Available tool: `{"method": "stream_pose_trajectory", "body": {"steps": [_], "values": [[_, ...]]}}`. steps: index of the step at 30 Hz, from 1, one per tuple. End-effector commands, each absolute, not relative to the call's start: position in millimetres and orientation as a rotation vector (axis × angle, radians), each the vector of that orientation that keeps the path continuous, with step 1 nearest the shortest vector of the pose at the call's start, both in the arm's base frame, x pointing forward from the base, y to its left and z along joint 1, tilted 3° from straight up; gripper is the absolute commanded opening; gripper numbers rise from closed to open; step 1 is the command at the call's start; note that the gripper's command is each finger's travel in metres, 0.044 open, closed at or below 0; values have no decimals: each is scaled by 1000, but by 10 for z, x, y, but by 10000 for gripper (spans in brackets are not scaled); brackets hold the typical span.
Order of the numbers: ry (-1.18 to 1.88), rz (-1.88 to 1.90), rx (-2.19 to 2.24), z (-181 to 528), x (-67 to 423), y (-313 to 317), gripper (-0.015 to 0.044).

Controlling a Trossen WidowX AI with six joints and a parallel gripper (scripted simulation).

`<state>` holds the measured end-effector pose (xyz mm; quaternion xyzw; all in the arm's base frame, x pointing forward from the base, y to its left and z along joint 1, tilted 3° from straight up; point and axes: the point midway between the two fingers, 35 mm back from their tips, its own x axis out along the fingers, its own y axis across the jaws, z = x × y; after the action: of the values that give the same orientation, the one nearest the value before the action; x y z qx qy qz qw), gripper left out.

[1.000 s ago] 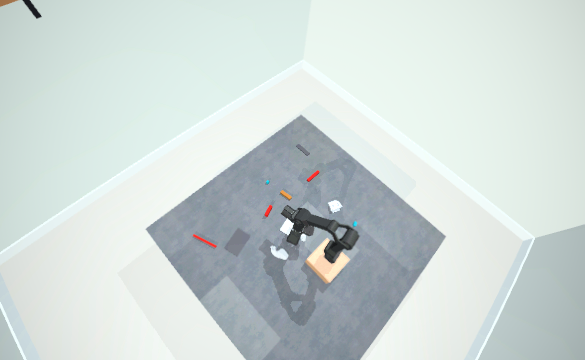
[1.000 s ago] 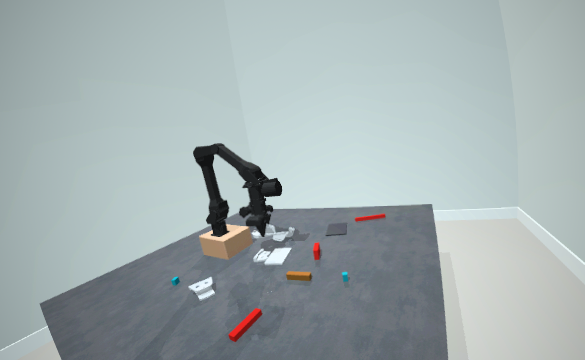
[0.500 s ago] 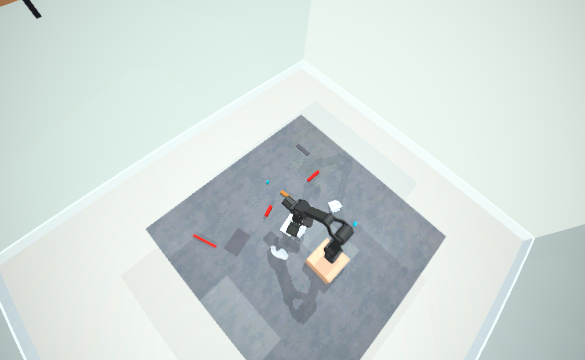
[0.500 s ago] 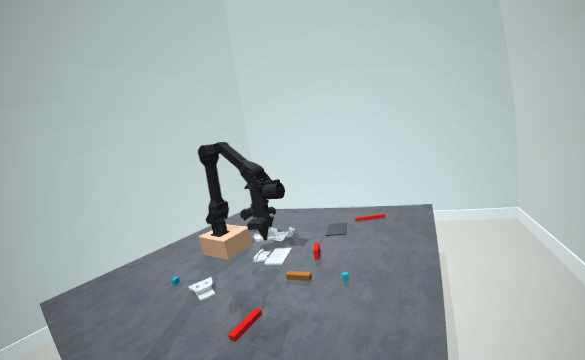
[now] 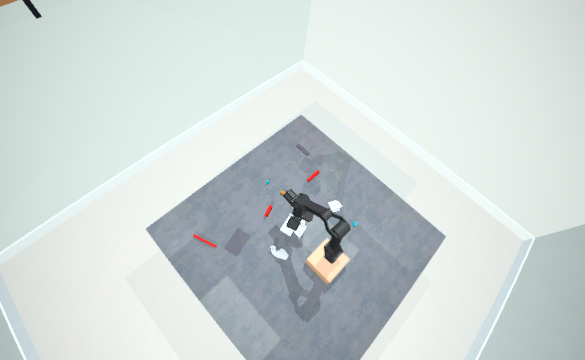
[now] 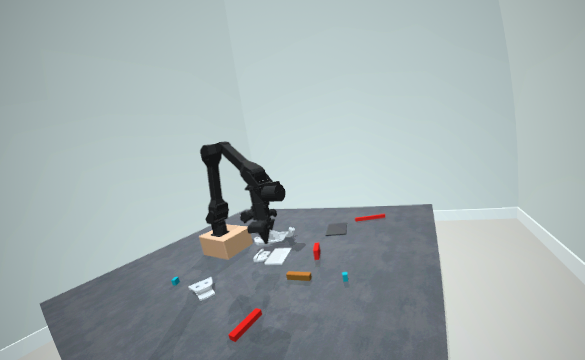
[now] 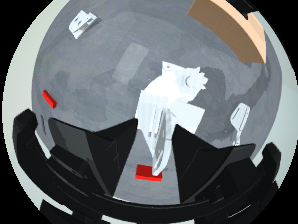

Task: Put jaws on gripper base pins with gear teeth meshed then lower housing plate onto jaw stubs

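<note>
The grey tabletop (image 5: 247, 200) (image 6: 372, 310) (image 7: 110, 35) is bounded by pale walls (image 5: 122, 100) (image 6: 372, 100) (image 7: 15, 75). A white toothed jaw (image 7: 162, 92) is gripped by the partly open gripper (image 5: 293, 224) (image 6: 266, 241) (image 7: 154, 124).

A plain, pale-walled room with white skirting (image 5: 147, 162) (image 6: 477, 210) holds a robot arm (image 5: 317, 207) (image 6: 214, 182) on a wooden block (image 5: 317, 262) (image 6: 225, 245) over a grey tabletop (image 5: 372, 290) (image 6: 372, 320), suggesting a lab-like test space.

My jointed arm (image 5: 314, 207) (image 6: 214, 182) is matte black, with chunky rounded joints; my black pincer (image 5: 294, 222) (image 6: 266, 239) (image 7: 154, 124) has tapering, wedge-shaped fingers.
</note>
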<state>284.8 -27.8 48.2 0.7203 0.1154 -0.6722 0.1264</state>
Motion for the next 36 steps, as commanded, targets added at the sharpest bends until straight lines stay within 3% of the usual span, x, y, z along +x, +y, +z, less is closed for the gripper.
{"method": "stream_pose_trajectory", "body": {"steps": [1,36], "values": [[341,-1949,2102,502,2872,-280,134],[352,-1942,2095,503,2885,-264,134]]}}
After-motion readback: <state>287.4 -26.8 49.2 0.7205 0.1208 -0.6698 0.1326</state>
